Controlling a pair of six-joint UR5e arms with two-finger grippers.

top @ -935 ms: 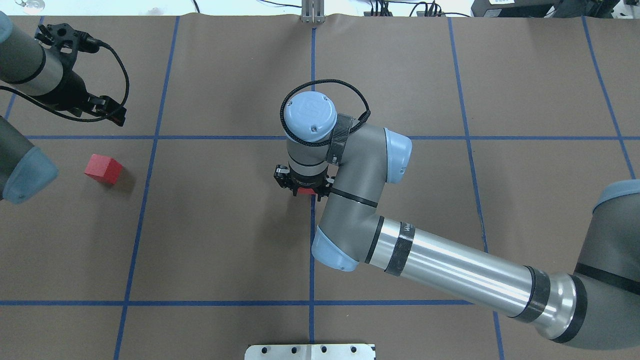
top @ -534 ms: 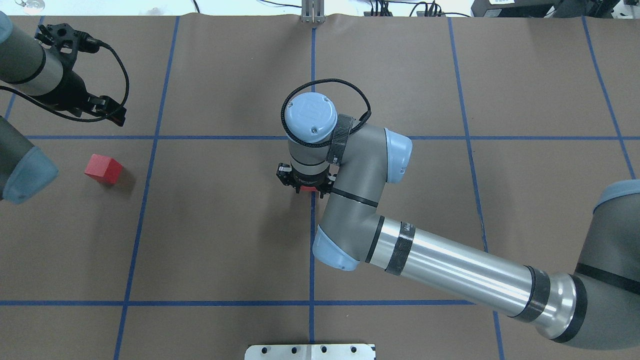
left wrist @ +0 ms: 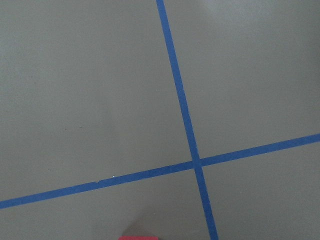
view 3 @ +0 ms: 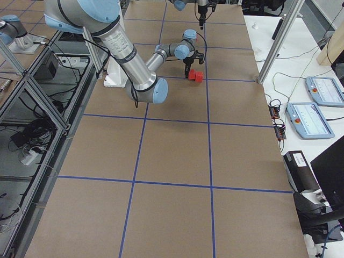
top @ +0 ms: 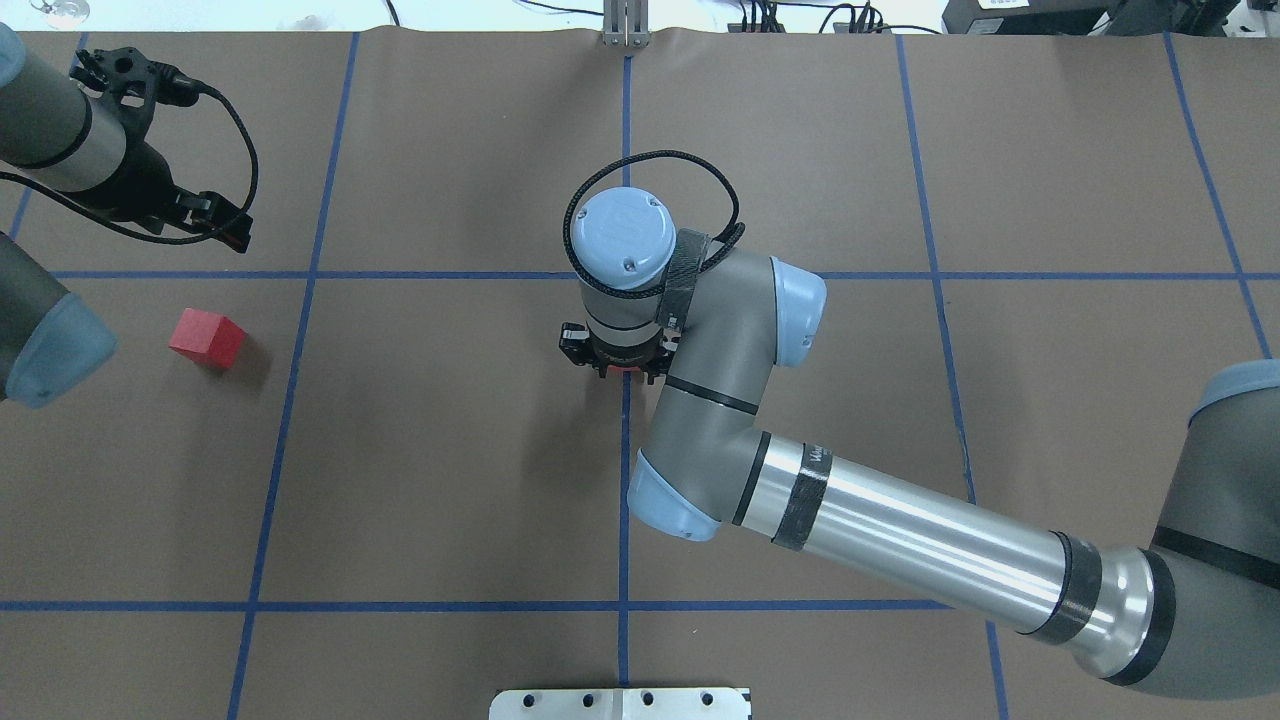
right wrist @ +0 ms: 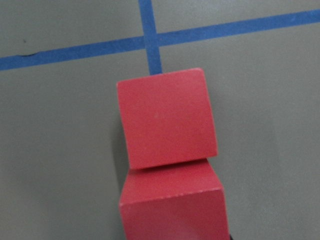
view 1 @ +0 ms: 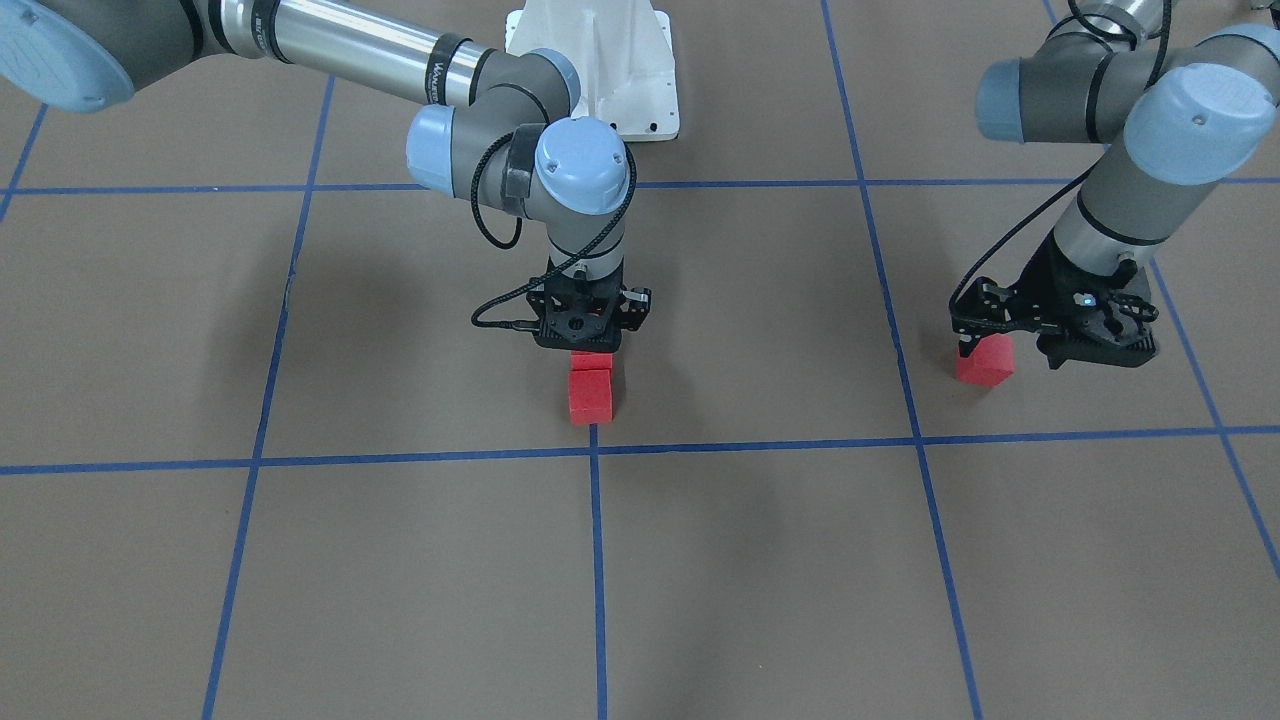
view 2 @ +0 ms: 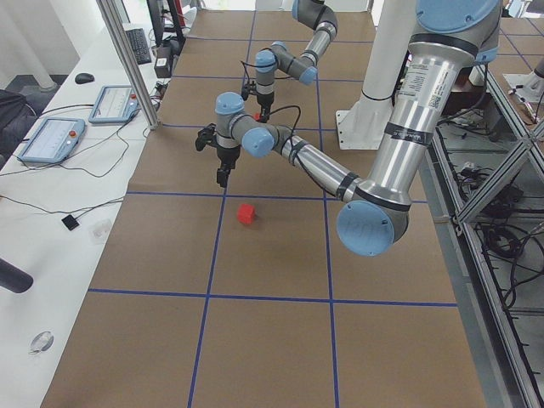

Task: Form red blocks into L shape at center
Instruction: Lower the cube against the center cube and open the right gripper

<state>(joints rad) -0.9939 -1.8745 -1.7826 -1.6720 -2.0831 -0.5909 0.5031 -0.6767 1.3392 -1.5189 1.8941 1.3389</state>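
A red block lies on the brown surface just short of the center crossing on the robot's side; it also shows in the right wrist view. My right gripper is shut on a second red block and holds it against the lying block's near side, slightly above it. In the overhead view the right wrist hides both. A third red block lies alone at the left. My left gripper hovers open and empty beyond that block.
Blue tape lines divide the brown surface into large squares. The white robot base plate sits at the near edge. The right forearm stretches across the right half. A metal post stands at the far edge.
My right gripper has moved a little away from the robot toward the center crossing with its red block. The left arm and the lone block have not moved.
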